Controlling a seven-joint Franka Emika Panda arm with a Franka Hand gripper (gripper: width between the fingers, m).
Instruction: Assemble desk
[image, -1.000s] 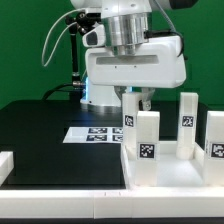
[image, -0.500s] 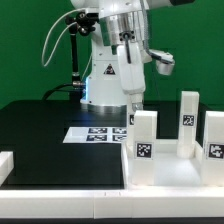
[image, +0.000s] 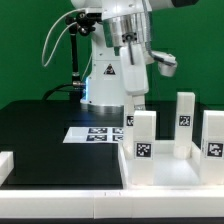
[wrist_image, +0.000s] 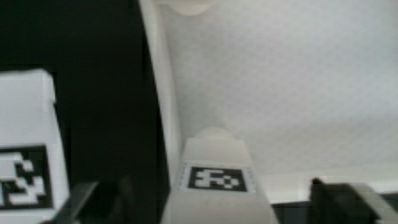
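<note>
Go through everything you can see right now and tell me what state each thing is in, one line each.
claw: open, holding nothing, around the top of the leg just behind the nearest one.
nearest leg: upright on the desk panel, tag facing the camera.
middle leg: upright, farther back.
leg at the exterior view's right edge: upright, partly cut off.
desk panel: lying flat, legs on it.
marker board: flat on the table.

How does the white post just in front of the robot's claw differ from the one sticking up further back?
The front leg stands just in front of the gripper; the rear leg stands apart, toward the exterior view's right. The front leg's tag sits low, the rear leg's higher up. Both are white, upright blocks on the desk panel.
</note>
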